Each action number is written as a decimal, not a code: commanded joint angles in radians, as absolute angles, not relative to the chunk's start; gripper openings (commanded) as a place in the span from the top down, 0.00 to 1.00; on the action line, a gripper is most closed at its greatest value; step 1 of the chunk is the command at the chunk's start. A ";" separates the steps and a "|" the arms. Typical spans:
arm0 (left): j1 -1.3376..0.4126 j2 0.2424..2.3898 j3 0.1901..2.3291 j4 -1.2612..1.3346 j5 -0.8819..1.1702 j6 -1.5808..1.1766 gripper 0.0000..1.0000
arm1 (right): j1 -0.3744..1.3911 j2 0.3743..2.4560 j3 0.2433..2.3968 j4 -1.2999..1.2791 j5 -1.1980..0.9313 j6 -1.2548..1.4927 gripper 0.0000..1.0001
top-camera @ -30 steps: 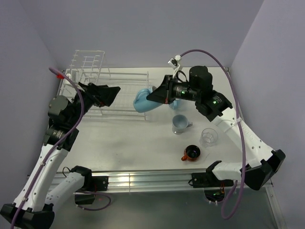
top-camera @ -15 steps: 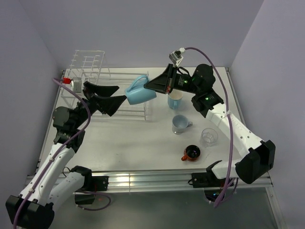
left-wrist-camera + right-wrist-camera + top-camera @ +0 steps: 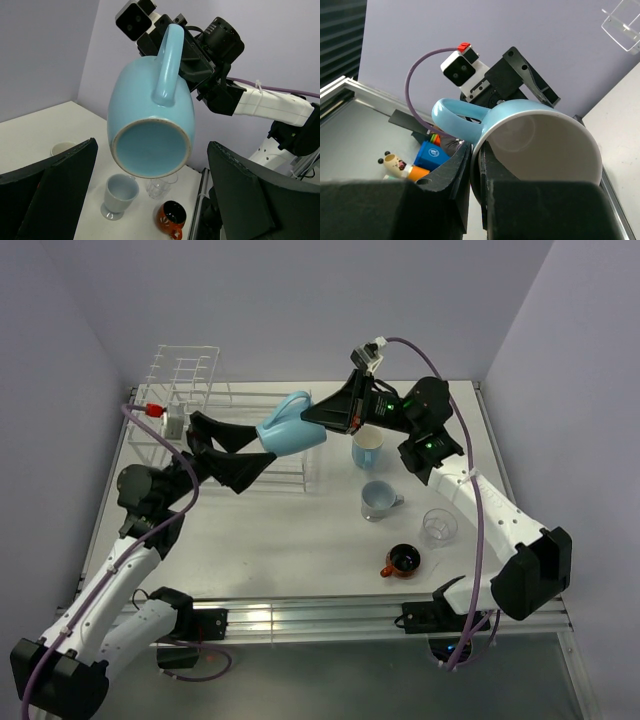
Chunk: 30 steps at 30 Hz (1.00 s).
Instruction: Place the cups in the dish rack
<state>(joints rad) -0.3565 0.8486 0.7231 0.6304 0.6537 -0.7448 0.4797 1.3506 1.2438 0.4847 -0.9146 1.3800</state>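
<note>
My right gripper (image 3: 318,427) is shut on the rim of a light blue handled mug (image 3: 291,432) and holds it on its side in the air over the right end of the white wire dish rack (image 3: 190,368). In the right wrist view the fingers (image 3: 465,175) pinch the mug's wall (image 3: 540,145) beside the handle. My left gripper (image 3: 258,448) is open, its jaws level with the mug's base and not touching it. The left wrist view shows the mug's base (image 3: 151,150) between and beyond the wide-open fingers (image 3: 47,200).
On the table right of the rack stand a second light blue mug (image 3: 368,448), a pale grey-blue mug (image 3: 378,500), a clear glass tumbler (image 3: 438,527) and an orange-red cup (image 3: 403,561). The rack's upright grid is at its far left end.
My right gripper has carried the mug higher over the rack's right end. My left gripper has swung round and moved up to the mug's base.
</note>
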 commanded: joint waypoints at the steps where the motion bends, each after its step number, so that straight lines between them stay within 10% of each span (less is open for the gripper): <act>1: -0.382 0.865 0.753 0.660 0.667 -0.710 0.01 | 0.474 1.345 1.249 0.615 -0.917 1.430 1.00; 30: -0.529 0.950 0.841 0.586 0.525 -0.612 0.10 | 0.476 1.353 1.250 0.529 -0.919 1.381 1.00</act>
